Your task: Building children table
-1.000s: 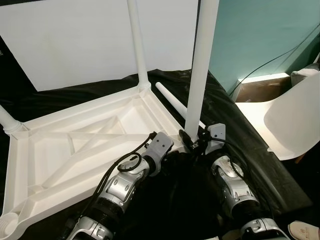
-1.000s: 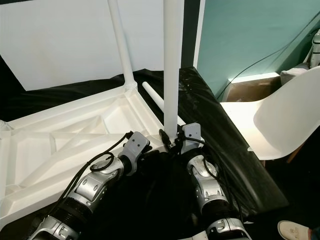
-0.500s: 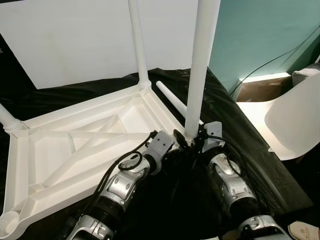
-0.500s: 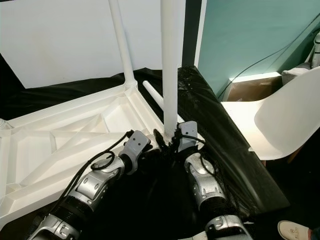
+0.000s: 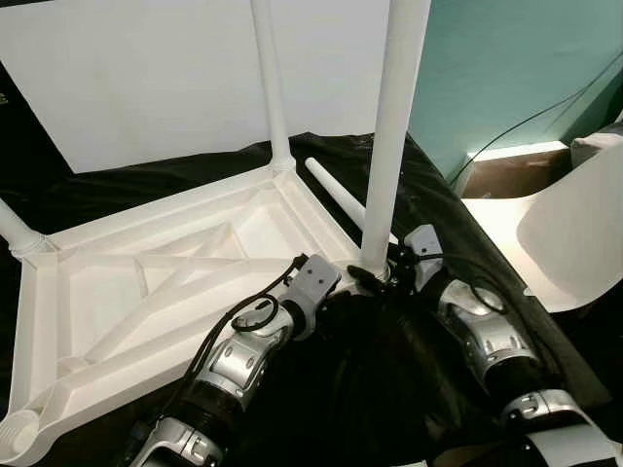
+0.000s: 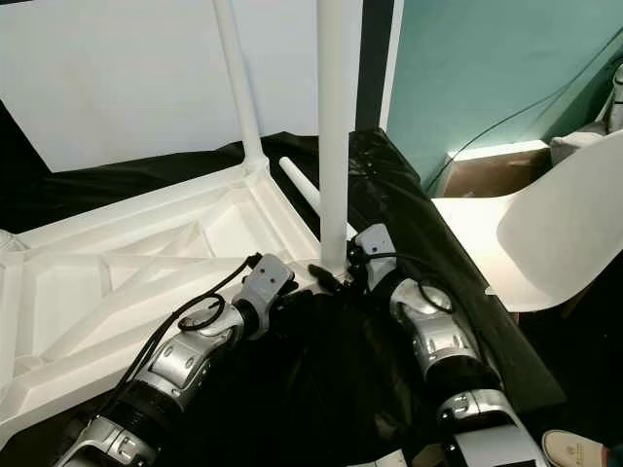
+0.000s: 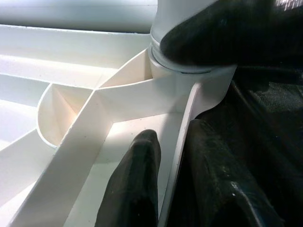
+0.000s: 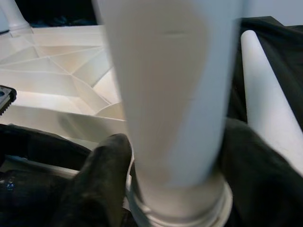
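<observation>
Table top: the white children's table top point(image 5: 165, 282) lies upside down on a black sheet point(image 5: 458, 263), ribbed underside up, reaching from the near left to the middle of the scene.
Near right leg: a white leg point(image 5: 389, 146) stands upright in the table's near right corner socket.
Far leg: a second white leg point(image 5: 270, 83) stands upright in the far corner socket.
Left leg: a third leg point(image 5: 15, 232) rises at the far left corner, mostly cut off by the frame.
Loose leg: a fourth white leg point(image 5: 336, 193) lies flat on the sheet, just right of the table's edge.
Right gripper: the right gripper point(image 8: 175, 189) clasps the base of the near right leg, one black finger on each side, just above the socket.
Left gripper: the left gripper point(image 7: 180, 189) pinches the table's thin edge wall beside that socket, one finger inside, one outside; contact looks firm, though the close view is blurry.
Chair: a white chair point(image 5: 565, 233) stands at the right, off the sheet.
</observation>
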